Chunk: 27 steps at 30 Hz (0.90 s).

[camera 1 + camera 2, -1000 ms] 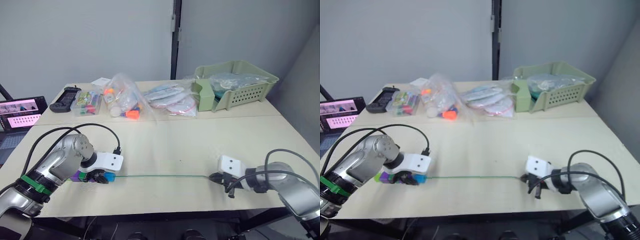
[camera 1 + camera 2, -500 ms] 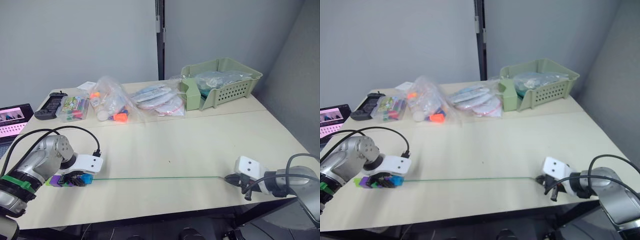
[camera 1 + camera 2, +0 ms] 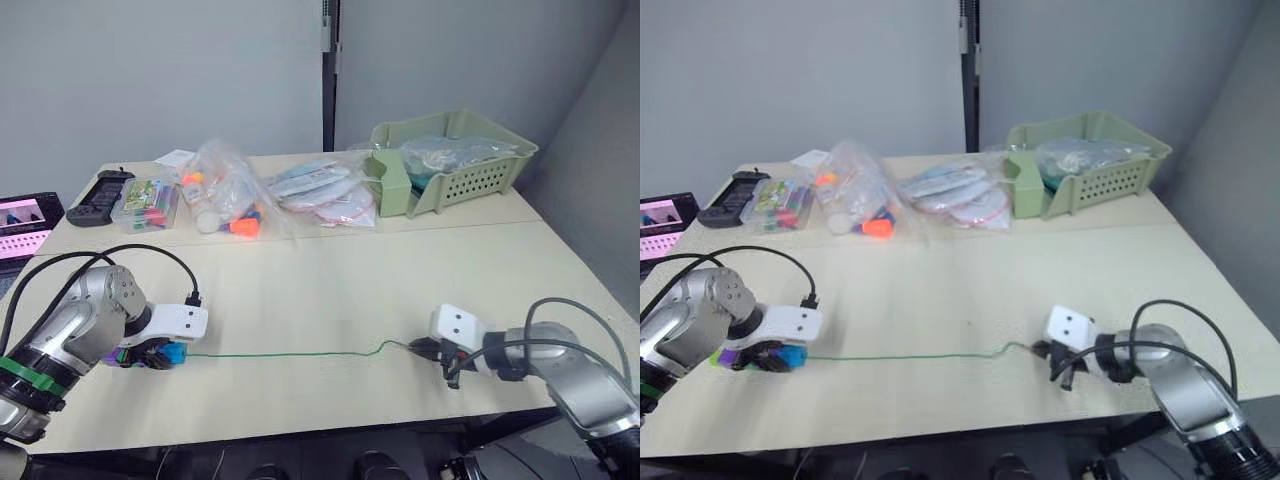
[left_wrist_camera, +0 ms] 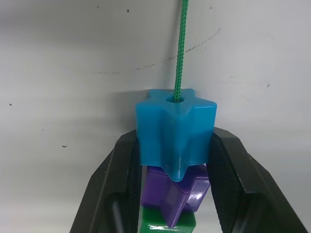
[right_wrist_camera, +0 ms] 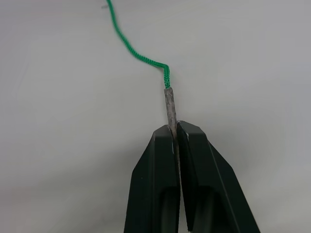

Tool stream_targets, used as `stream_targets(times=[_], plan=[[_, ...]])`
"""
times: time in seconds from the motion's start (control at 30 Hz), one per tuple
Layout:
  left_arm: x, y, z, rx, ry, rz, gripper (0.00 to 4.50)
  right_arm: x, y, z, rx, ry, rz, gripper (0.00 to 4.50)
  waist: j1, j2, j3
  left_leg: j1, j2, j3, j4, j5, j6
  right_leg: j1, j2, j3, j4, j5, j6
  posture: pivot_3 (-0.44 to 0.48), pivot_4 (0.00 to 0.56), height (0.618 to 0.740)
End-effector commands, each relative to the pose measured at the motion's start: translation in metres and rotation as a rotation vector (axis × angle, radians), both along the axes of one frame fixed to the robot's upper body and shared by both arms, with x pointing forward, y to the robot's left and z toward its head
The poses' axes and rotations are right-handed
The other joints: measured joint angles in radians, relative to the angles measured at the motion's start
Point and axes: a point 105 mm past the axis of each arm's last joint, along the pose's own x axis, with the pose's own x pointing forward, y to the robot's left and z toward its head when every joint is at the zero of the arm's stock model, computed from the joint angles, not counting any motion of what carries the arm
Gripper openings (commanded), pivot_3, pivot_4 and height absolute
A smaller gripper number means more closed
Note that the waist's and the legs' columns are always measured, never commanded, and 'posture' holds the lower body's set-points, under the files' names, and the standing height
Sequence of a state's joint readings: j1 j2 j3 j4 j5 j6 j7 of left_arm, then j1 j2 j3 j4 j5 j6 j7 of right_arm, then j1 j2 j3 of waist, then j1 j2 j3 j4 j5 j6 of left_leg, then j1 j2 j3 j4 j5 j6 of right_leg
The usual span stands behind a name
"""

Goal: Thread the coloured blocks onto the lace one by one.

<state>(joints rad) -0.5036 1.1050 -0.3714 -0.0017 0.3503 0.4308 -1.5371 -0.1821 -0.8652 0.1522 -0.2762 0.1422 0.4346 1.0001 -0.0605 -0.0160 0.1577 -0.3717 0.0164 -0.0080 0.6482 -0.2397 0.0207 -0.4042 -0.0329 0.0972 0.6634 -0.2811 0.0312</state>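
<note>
A stack of coloured blocks sits on the lace at the table's left: a blue star block in front, a purple one behind it, then a green one. My left gripper is shut on the blue block. The green lace runs from the blue block's hole across the table to the right, with a small kink near its end. Its stiff pale tip is pinched in my right gripper, which is shut on it low over the table.
At the table's back stand a green basket with bags in it, clear bags of toys, flat packets, a small clear box and a black controller. A screen glows at far left.
The right gripper has come back leftward with the lace tip, so the lace, taut half a second ago, now lies slack with a kink. The camera has also shifted.
</note>
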Motion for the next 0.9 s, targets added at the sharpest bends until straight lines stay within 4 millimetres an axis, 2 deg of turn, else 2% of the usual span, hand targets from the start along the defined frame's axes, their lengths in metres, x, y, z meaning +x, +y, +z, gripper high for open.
stream_targets(times=[0.03,0.07,0.13,0.33,0.47,0.57,0.67,0.73,0.8,0.9], plan=[[-0.003,-0.008,-0.007,-0.066,0.011,-0.014,1.38,-0.001,0.008,-0.001,0.015,0.022,0.013,0.0,0.005,-0.002,0.001,0.0,0.0,0.0,0.0,0.0,0.0,0.0,-0.001,0.0,0.0,0.0,0.0,0.0,0.15,0.74],[-0.002,-0.007,-0.007,-0.074,0.006,-0.015,1.38,0.0,0.009,-0.001,0.026,0.014,0.009,0.33,0.007,-0.003,0.001,0.0,-0.001,0.0,0.001,0.0,0.0,0.0,-0.002,0.0,0.0,0.0,0.0,0.0,0.15,0.74],[-0.002,-0.009,-0.004,-0.097,0.004,-0.022,2.43,0.001,0.011,-0.002,0.039,0.017,0.003,1.01,0.013,-0.003,0.001,-0.001,-0.001,0.0,0.001,0.0,0.0,0.0,-0.004,0.0,0.0,0.0,0.001,0.0,0.15,0.74],[0.001,-0.011,0.018,-0.132,-0.03,-0.054,4.4,0.004,0.008,0.01,0.055,-0.025,0.015,3.04,0.025,-0.004,0.002,-0.002,-0.002,0.0,0.005,0.0,0.0,0.001,-0.005,-0.002,0.0,0.001,0.002,0.0,0.15,0.74],[0.006,-0.003,0.044,-0.153,-0.11,-0.046,4.5,-0.001,0.007,0.028,0.08,-0.071,0.041,4.38,0.022,-0.01,0.006,-0.011,-0.001,-0.003,0.011,0.0,0.0,-0.004,-0.005,-0.006,0.001,0.004,0.0,0.0,0.15,0.74],[0.002,-0.001,0.063,-0.238,-0.141,-0.022,4.5,-0.008,0.005,0.043,0.121,-0.1,0.036,4.45,0.021,-0.012,0.007,-0.02,-0.001,-0.006,0.013,0.0,0.0,-0.013,-0.006,-0.006,0.001,0.009,-0.003,0.0,0.15,0.74],[-0.005,0.022,0.078,-0.351,-0.195,0.085,4.5,-0.017,-0.004,0.06,0.186,-0.133,-0.019,4.45,0.017,-0.012,0.007,-0.027,-0.002,-0.01,0.013,0.0,0.0,-0.019,-0.008,-0.006,0.001,0.011,-0.002,0.0,0.15,0.74],[-0.001,0.042,0.079,-0.427,-0.303,0.175,4.5,-0.02,-0.011,0.069,0.243,-0.148,-0.082,4.45,0.015,-0.011,0.007,-0.027,-0.002,-0.013,0.013,0.0,0.0,-0.019,-0.008,-0.007,0.001,0.011,-0.002,0.0,0.15,0.74],[-0.004,0.051,0.077,-0.554,-0.376,0.251,4.5,-0.024,-0.017,0.075,0.299,-0.153,-0.14,4.45,0.016,-0.011,0.007,-0.026,-0.002,-0.013,0.013,-0.001,0.001,-0.019,-0.01,-0.008,0.002,0.011,-0.002,0.0,0.15,0.74],[-0.023,0.068,0.068,-0.722,-0.496,0.334,4.5,-0.032,-0.036,0.077,0.405,-0.15,-0.277,4.45,0.019,-0.011,0.007,-0.025,-0.001,-0.014,0.013,-0.001,0.0,-0.017,-0.012,-0.009,0.001,0.011,-0.003,0.0,0.15,0.74]])
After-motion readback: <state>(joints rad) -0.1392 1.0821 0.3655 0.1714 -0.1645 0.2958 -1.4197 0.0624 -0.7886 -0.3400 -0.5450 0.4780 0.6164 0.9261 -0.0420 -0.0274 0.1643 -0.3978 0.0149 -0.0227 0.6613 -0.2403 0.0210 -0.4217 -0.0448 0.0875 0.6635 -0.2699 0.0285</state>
